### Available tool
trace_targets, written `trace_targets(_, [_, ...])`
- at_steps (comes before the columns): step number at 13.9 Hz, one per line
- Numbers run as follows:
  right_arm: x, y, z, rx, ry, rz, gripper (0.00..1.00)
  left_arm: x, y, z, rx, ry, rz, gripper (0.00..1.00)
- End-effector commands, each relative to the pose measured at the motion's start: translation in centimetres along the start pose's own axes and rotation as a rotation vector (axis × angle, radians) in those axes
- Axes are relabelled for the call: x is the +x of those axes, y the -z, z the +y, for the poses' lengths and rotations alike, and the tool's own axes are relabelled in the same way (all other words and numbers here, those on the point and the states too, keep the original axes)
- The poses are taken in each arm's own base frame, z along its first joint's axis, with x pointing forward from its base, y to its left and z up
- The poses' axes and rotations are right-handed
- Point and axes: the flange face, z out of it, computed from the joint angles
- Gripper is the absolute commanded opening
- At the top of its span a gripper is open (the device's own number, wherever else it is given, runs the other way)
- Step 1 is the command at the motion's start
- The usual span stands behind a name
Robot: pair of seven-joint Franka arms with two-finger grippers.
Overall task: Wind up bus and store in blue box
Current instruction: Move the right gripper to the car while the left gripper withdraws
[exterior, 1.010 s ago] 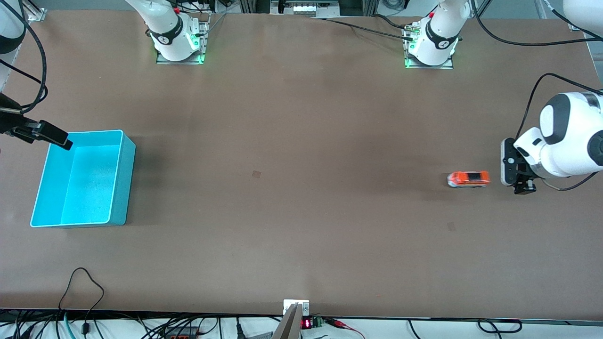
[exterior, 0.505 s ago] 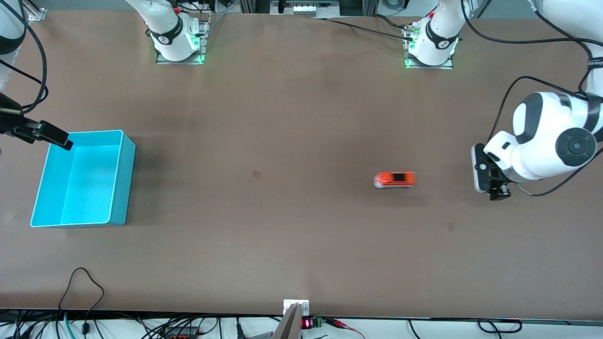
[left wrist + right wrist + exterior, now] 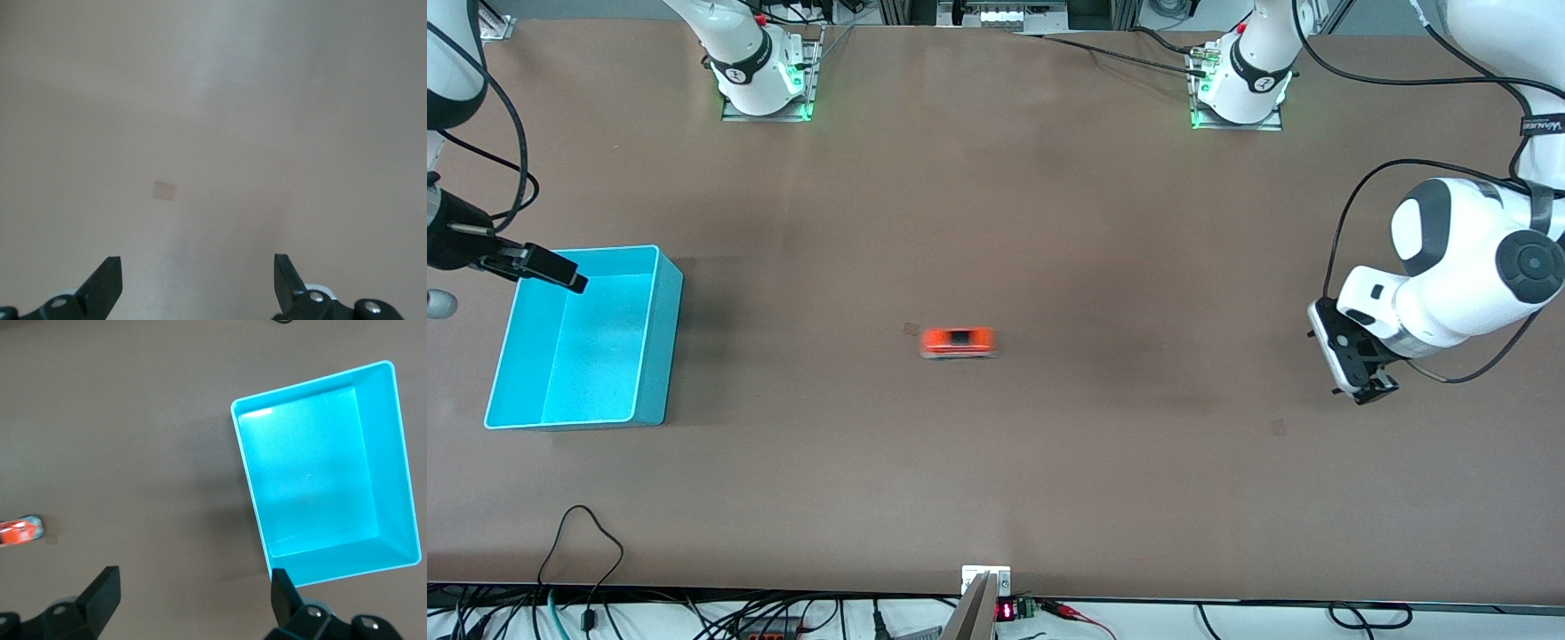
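Note:
The small orange bus (image 3: 959, 341) stands alone on the brown table near its middle, blurred, and it also shows in the right wrist view as the bus (image 3: 20, 531). The empty blue box (image 3: 596, 347) sits at the right arm's end of the table. My right gripper (image 3: 560, 272) hangs open over the box's rim, and its wrist view looks down on the blue box (image 3: 320, 473). My left gripper (image 3: 1371, 388) is open and empty over bare table at the left arm's end, well away from the bus. Each gripper (image 3: 197, 280) (image 3: 193, 593) shows wide-apart jaws.
Two small dark patches mark the tabletop, one (image 3: 911, 328) beside the bus and one (image 3: 1279, 428) near the left gripper. A patch (image 3: 165, 191) shows in the left wrist view. Loose cables (image 3: 583, 533) lie along the table's front edge.
The bus has rolled fast across the table from beside the left gripper toward the blue box. The left gripper has shifted and tilted a little. The right gripper has edged over the box.

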Motion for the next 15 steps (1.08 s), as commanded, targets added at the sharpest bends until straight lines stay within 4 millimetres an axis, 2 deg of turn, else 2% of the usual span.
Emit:
trace_targets(1, [0.2, -0.8, 0.3, 0.005, 0.021, -0.02, 1.0, 1.5, 1.8, -0.6, 0.024, 0.138, 0.025, 1.0])
trace_targets(3, [0.5, -1.9, 0.3, 0.004, 0.114, -0.038, 1.0, 1.4, 4.4, -2.6, 0.089, 0.332, 0.06, 1.0])
trace_targets(5, [0.5, -2.4, 0.3, 0.002, 0.134, -0.052, 1.0, 0.9, 5.4, -3.0, 0.098, 0.507, 0.068, 1.0])
trace_targets(7, [0.1, -2.7, 0.2, 0.001, 0.137, -0.08, 1.0, 0.0, 7.5, -3.4, 0.112, 0.701, 0.08, 1.0])
trace_targets(10, [0.0, -3.6, 0.4, 0.005, 0.224, -0.118, 1.0, -1.6, 10.7, -3.6, 0.106, 0.94, 0.075, 1.0])
trace_targets(12, [0.2, -4.2, 0.5, 0.013, 0.333, -0.129, 1.0, -1.5, 12.9, -3.7, 0.064, 1.042, 0.076, 1.0])
trace_targets(15, [0.2, -4.9, 0.0, 0.023, 0.47, -0.142, 1.0, -1.7, 16.5, -2.3, 0.014, 1.214, 0.067, 1.0])
